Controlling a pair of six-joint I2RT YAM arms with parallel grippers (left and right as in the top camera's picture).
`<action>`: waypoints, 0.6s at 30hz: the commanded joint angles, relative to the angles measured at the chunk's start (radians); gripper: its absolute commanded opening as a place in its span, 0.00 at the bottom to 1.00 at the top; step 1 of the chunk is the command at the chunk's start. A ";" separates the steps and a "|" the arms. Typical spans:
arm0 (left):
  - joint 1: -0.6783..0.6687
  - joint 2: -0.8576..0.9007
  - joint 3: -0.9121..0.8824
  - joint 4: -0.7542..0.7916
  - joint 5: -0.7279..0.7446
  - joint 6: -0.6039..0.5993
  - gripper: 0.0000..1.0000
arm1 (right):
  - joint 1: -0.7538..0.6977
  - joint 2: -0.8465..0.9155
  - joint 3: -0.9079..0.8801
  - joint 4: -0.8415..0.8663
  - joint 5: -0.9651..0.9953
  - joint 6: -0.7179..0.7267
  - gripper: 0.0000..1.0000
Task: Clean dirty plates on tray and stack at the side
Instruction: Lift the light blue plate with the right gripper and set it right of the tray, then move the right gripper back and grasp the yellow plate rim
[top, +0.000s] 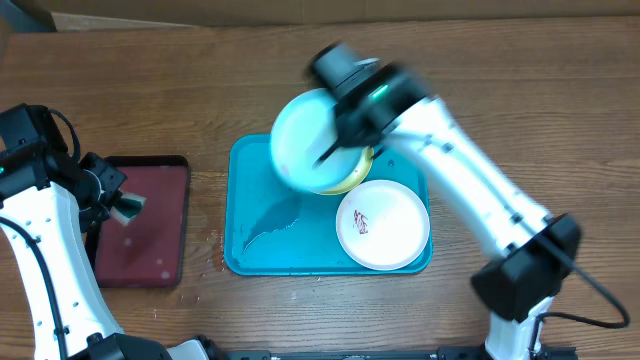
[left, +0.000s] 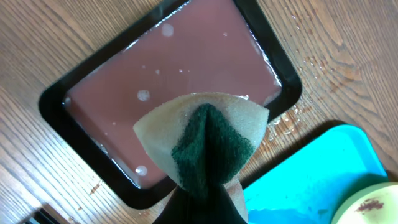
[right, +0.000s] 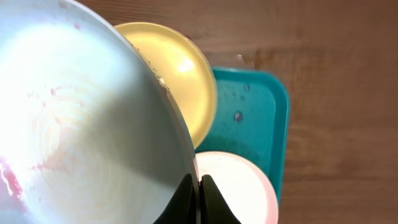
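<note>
My right gripper (right: 198, 186) is shut on the rim of the light blue plate (top: 305, 140), holding it tilted above the turquoise tray (top: 262, 240). Faint pink smears show on that plate (right: 81, 124). Under it on the tray lies the yellow-green plate (top: 356, 180), mostly covered from overhead. The white plate (top: 383, 225) with a reddish smudge lies at the tray's right end. My left gripper (left: 208, 199) is shut on a green and beige sponge (left: 205, 143), over the right part of the dark red tray (left: 180, 62).
The dark red tray (top: 150, 235) with black rim holds a thin film of liquid with bubbles. It sits left of the turquoise tray. Water drops lie on the wooden table between the two trays (left: 292, 115). A wet patch shows on the turquoise tray's floor (top: 270, 225).
</note>
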 joint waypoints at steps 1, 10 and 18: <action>0.010 0.005 -0.001 0.005 0.027 0.002 0.04 | -0.267 -0.050 0.007 -0.035 -0.456 -0.137 0.04; 0.010 0.005 -0.001 0.012 0.046 0.002 0.04 | -0.735 -0.050 -0.128 -0.075 -0.499 -0.290 0.04; 0.010 0.005 -0.001 0.019 0.045 0.002 0.04 | -0.960 -0.050 -0.410 0.133 -0.444 -0.275 0.04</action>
